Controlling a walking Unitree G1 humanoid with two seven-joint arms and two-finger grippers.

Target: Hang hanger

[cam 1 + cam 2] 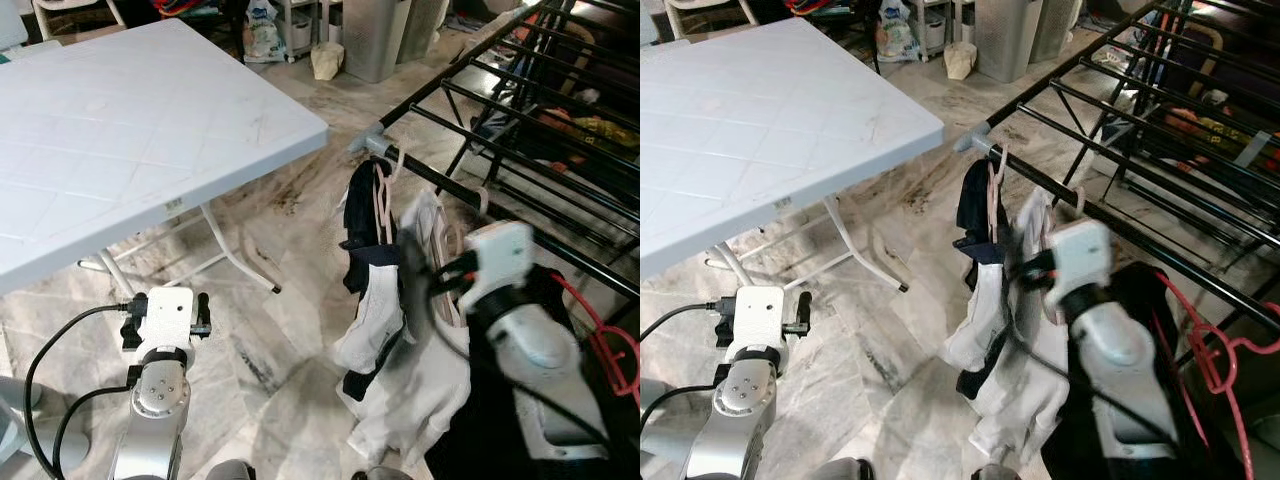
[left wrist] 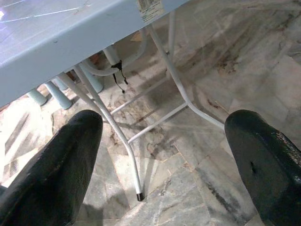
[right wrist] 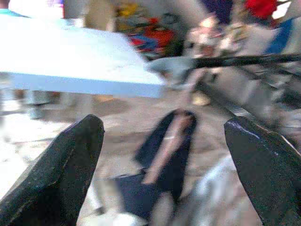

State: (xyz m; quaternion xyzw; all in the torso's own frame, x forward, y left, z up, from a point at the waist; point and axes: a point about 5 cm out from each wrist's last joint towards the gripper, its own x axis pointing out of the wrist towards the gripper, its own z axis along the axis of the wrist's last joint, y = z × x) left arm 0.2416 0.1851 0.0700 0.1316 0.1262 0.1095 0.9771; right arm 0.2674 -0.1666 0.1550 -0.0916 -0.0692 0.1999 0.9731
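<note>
A black drying rack (image 1: 590,266) stands on my right. From its near rail hang a pink hanger (image 1: 384,205) carrying a dark garment (image 1: 358,215) and a second pale hanger (image 1: 455,238) carrying a white garment (image 1: 420,380). My right arm (image 1: 497,255) is raised beside the white garment, just below the rail. The right gripper (image 3: 164,141) is open, nothing between its fingers (image 3: 70,165), and it faces the dark garment and the rail's end. A red hanger (image 1: 1220,350) hangs further right. My left gripper (image 2: 164,155) is open and low, facing the table legs.
A white folding table (image 1: 150,130) stands to the left, its metal legs (image 1: 235,255) on the marble floor. A grey bin (image 1: 375,40) and bags stand at the back. Clothes lie under the rack's far rails (image 1: 560,120).
</note>
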